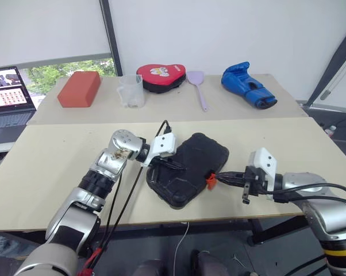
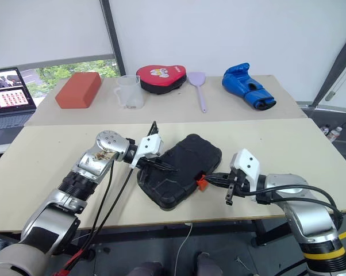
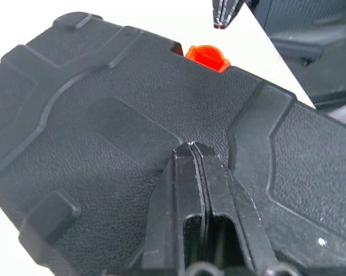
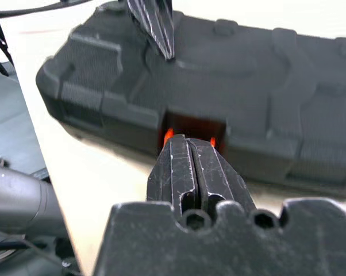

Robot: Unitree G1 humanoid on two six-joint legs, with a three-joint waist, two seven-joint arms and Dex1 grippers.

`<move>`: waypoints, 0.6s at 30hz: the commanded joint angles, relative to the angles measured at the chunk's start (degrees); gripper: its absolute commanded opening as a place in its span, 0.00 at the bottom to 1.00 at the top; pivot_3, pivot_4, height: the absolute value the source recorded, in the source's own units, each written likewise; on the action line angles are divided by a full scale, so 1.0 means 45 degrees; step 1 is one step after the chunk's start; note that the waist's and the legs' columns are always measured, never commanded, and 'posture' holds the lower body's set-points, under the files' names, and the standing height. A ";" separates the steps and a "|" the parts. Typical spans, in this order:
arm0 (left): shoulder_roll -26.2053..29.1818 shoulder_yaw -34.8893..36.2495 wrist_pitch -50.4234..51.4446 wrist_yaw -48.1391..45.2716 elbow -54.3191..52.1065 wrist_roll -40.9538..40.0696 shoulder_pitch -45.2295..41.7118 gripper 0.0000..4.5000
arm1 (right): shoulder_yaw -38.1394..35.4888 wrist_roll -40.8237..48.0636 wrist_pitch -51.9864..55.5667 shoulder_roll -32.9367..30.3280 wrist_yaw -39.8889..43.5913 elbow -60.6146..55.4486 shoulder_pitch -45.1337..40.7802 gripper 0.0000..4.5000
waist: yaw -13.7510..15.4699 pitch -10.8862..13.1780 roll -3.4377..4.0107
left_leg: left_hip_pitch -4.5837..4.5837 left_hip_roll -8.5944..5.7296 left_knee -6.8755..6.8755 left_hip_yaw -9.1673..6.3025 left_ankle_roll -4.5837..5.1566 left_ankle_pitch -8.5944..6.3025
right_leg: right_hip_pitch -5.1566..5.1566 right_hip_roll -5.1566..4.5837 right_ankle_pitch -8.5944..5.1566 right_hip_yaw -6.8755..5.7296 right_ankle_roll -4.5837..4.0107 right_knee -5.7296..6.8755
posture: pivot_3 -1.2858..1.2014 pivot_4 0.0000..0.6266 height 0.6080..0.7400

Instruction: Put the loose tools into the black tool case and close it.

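Note:
The black tool case (image 1: 191,164) lies closed on the near table, its lid down and its small orange latch (image 1: 211,180) on the side facing my right arm. My left gripper (image 1: 176,165) is shut, and its tips rest on or just above the textured lid (image 3: 104,115) near the case's middle. My right gripper (image 1: 220,177) is also shut and empty. Its tips point straight at the orange latch (image 4: 168,135), touching it or nearly so. The loose tools are out of view.
On the far table stand a red block (image 1: 79,88), a clear measuring cup (image 1: 131,91), a red padded mitt (image 1: 160,77), a purple spatula (image 1: 198,86) and a blue boxing glove (image 1: 248,85). A laptop (image 1: 9,95) sits far left. The case lies close to the table's front edge.

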 commanded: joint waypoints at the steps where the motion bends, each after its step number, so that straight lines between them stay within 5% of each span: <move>1: 0.0084 -0.0374 0.0408 -0.0091 0.0183 0.0372 0.0410 0.01 | 0.0583 -0.0707 -0.0493 0.0158 -0.0198 0.0454 -0.0331 0.00 | -0.0010 0.0000 0.0000 | 0.0007 -0.0002 -0.0001 0.0001 0.0006 -0.0002 | 0.0005 0.0003 -0.0006 0.0016 0.0009 0.0002 | 0.52 0.24 1.00; 18: -0.0068 -0.0489 0.0009 -0.0049 0.0019 0.0563 0.0513 0.01 | -0.0072 -0.0778 0.0124 -0.0633 -0.0636 -0.0392 0.1532 0.00 | 0.0071 -0.0038 0.0004 | 0.0018 0.0000 -0.0012 0.0008 -0.0012 -0.0017 | 0.0003 0.0055 -0.0024 0.0126 0.0038 0.0002 | 0.52 0.24 1.00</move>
